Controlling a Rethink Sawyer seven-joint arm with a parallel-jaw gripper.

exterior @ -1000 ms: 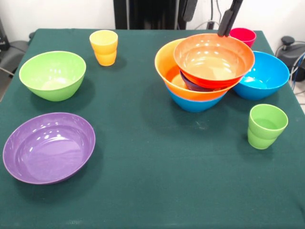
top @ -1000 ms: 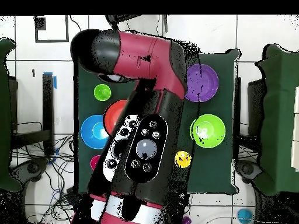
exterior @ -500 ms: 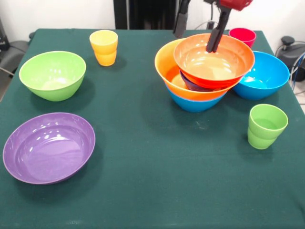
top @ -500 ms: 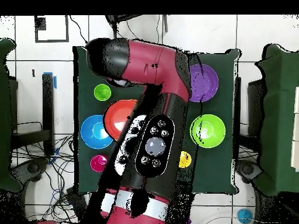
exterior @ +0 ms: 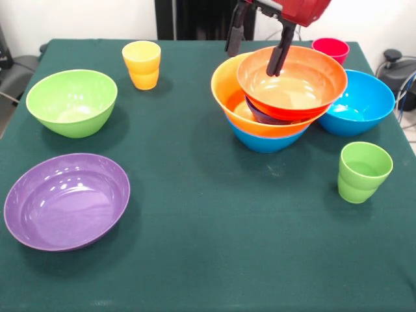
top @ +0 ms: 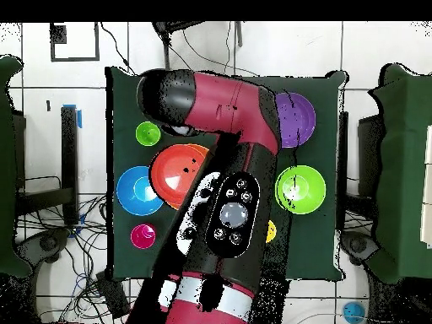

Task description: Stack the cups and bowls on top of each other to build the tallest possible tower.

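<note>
The gripper (exterior: 255,47) hangs open and empty high above the table, on the camera side of the tower (exterior: 276,104). One finger reaches down in front of the far inner wall of the orange-red bowl (exterior: 292,81), whether touching it cannot be told; the other hangs in the air. The jaws are spread, which may mean an approach to a rim grasp or a release just made; the frames do not settle which.

On the table:

1. Tower, lower than the gripper and beyond it as seen from the front camera. The orange-red bowl sits uppermost and tilted, over a small dark bowl (exterior: 263,114) nested in the yellow-orange bowl, with a blue bowl (exterior: 263,142) lowest. The nesting keeps the pile low and leaning; judged against the task, little height is gained so far.
2. Red-pink cup (exterior: 331,48), just beyond the tower on one side, upright on the table (exterior: 208,227).
3. Large blue bowl (exterior: 357,102), touching or nearly touching the tower, on the same side as the red-pink cup.
4. Yellow cup (exterior: 142,64), well apart on the opposite side, upright.
5. Light green cup (exterior: 364,171), well apart, toward the camera side.
6. Lime green bowl (exterior: 71,102), farther out beyond the yellow cup.
7. Purple bowl (exterior: 66,199), at the opposite corner.

In the overhead view the arm (top: 228,177) covers the gripper and part of the tower.
</note>
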